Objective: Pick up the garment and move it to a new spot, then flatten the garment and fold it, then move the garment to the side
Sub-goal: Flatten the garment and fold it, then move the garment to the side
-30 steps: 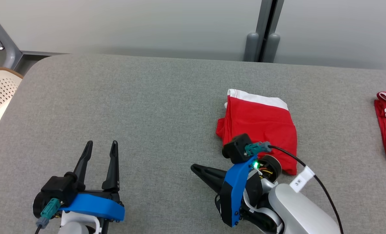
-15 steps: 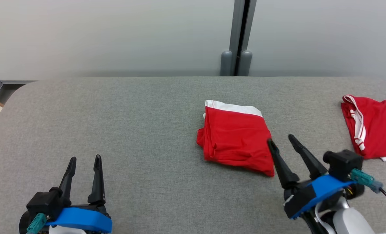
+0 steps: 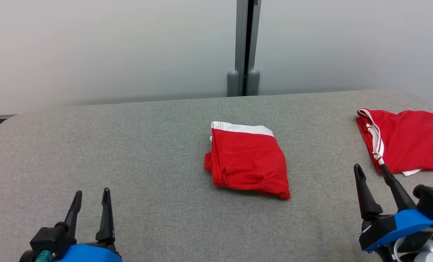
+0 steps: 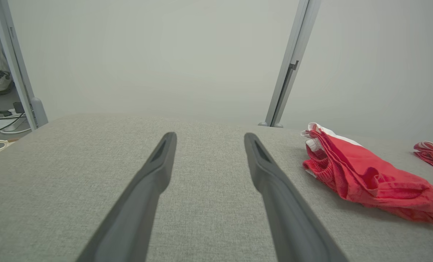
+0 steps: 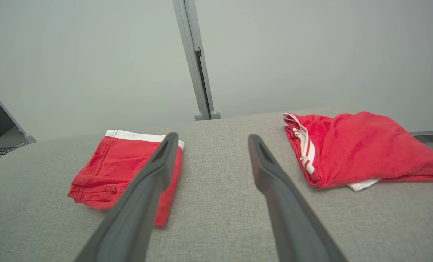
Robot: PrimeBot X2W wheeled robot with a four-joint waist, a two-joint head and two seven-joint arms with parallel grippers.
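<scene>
A folded red garment (image 3: 248,160) with a white band along its far edge lies at the middle of the grey table (image 3: 129,145). It shows at the right in the left wrist view (image 4: 365,174) and at the left in the right wrist view (image 5: 121,169). My left gripper (image 3: 91,194) hovers open near the table's front left, far from the garment. My right gripper (image 3: 370,170) stands open at the front right, between the two red garments, holding nothing. Both pairs of jaws, left (image 4: 207,136) and right (image 5: 211,138), are spread wide over bare table.
A second red garment (image 3: 405,149) with white stripes lies at the table's far right, also in the right wrist view (image 5: 358,147). A grey post (image 3: 243,47) stands against the pale wall behind the table. Cables lie on the floor (image 4: 1,120) beyond the table's left end.
The head camera has turned right, shifting the whole picture left. My right gripper has swung from the folded garment's near edge to the right and now points away, open.
</scene>
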